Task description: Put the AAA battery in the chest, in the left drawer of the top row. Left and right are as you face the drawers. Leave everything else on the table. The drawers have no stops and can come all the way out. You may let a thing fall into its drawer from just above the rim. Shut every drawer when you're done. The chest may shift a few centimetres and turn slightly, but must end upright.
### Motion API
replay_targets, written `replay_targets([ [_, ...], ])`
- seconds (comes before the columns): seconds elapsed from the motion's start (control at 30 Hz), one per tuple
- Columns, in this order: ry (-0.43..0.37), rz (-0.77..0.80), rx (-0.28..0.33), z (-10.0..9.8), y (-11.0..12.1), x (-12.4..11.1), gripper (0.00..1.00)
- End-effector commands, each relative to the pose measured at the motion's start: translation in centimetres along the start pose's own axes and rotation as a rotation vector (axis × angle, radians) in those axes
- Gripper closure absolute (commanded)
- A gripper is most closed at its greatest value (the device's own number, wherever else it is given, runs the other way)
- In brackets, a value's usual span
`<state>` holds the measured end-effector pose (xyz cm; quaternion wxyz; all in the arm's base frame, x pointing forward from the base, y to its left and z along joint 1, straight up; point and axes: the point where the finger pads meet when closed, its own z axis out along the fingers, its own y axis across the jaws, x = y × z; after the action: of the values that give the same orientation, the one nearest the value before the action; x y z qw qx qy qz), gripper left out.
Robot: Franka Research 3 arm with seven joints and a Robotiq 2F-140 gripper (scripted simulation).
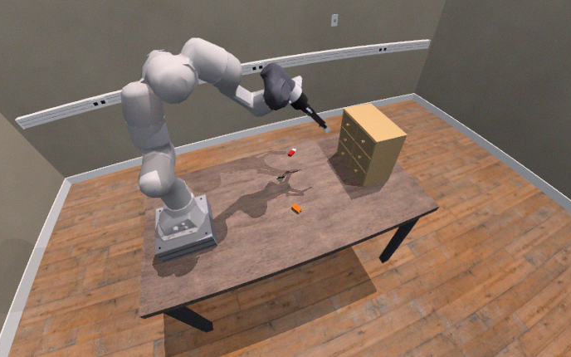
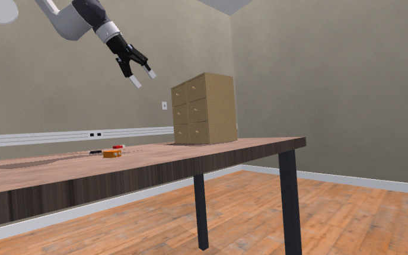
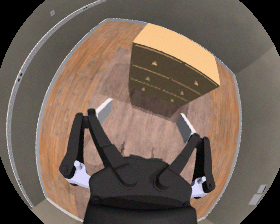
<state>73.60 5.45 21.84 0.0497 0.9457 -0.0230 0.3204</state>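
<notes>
The tan wooden chest (image 1: 369, 144) stands upright at the far right of the table, with all six drawers shut. It also shows in the side view (image 2: 204, 109) and in the wrist view (image 3: 173, 70). The left drawer of the top row (image 2: 179, 94) has a small brass knob. My gripper (image 1: 323, 126) (image 2: 142, 77) hangs in the air, tilted toward the chest's front, above and short of its top edge. It is open and empty. A slim black item (image 1: 281, 176) lies mid-table; it looks like the AAA battery, but is too small to be sure.
A red and white small item (image 1: 291, 152) lies on the table between the arm and the chest. An orange block (image 1: 296, 208) lies nearer the front edge. The arm's base (image 1: 184, 226) is on the table's left side.
</notes>
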Motion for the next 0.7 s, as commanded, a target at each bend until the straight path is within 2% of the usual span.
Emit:
replay_targets([
  [0.0,0.184,0.142,-0.027,0.6,-1.1,1.5,0.0],
  [0.2,0.266,0.14,-0.032,1.5,-1.1,1.7,0.0],
  [0.27,0.266,0.14,-0.032,1.5,-1.1,1.7,0.0],
  [0.47,0.347,0.137,-0.039,2.5,-1.0,1.7,0.0],
  [0.67,0.393,0.105,-0.039,3.6,-1.0,1.9,0.0],
])
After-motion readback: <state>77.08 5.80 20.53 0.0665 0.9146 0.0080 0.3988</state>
